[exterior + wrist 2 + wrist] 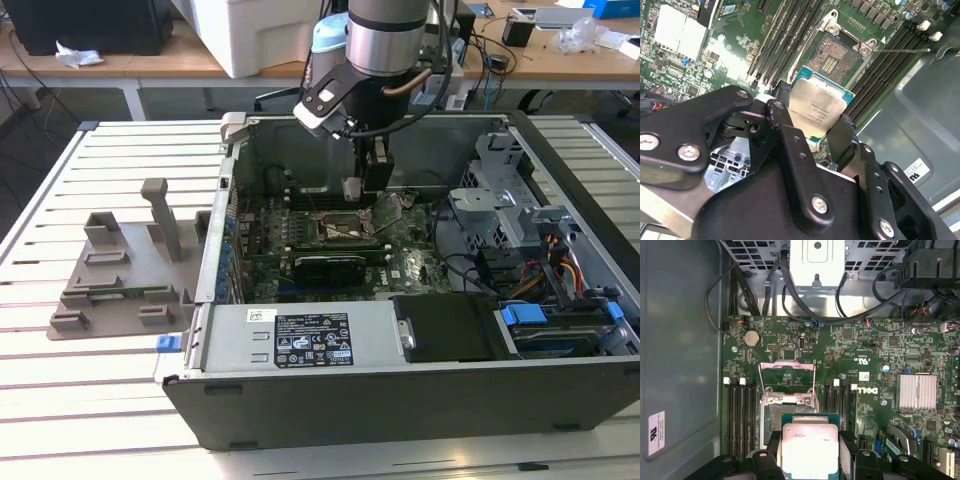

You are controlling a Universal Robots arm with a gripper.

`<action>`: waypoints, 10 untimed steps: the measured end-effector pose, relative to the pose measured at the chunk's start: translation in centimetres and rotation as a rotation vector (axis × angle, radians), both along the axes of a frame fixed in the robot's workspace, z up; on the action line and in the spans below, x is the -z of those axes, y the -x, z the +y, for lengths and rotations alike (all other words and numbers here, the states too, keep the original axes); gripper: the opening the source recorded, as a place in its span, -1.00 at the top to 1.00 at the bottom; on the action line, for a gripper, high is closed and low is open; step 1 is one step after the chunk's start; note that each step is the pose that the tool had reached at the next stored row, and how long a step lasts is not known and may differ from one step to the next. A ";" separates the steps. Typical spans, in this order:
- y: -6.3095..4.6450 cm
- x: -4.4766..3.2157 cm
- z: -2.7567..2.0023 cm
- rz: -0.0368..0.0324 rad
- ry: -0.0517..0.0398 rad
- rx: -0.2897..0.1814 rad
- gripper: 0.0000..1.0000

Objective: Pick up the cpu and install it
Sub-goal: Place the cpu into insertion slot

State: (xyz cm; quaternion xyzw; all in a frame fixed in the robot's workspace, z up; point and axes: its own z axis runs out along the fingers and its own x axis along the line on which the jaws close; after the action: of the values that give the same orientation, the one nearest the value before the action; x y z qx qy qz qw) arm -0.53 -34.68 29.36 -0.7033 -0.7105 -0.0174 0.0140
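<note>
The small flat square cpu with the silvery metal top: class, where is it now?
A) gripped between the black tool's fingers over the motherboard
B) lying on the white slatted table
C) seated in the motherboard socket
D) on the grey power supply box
A: in the second wrist view the small square silvery-topped cpu is clamped in the black tool, with the open metal-framed socket bare beyond it.

Silvery green-rimmed cpu [816, 107] gripped near open socket [837, 56].
</note>
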 end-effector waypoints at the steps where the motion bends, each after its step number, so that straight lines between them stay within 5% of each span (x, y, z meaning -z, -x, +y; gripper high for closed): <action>1: 0.0 0.12 0.00 0.0000 0.0002 0.000 -0.08; 10: 0.0 1.00 0.00 0.0000 0.0014 0.000 -0.08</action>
State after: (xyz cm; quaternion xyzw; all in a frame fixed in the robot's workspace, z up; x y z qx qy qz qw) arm -0.53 -34.68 28.36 -0.7033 -0.7105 -0.0169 0.0135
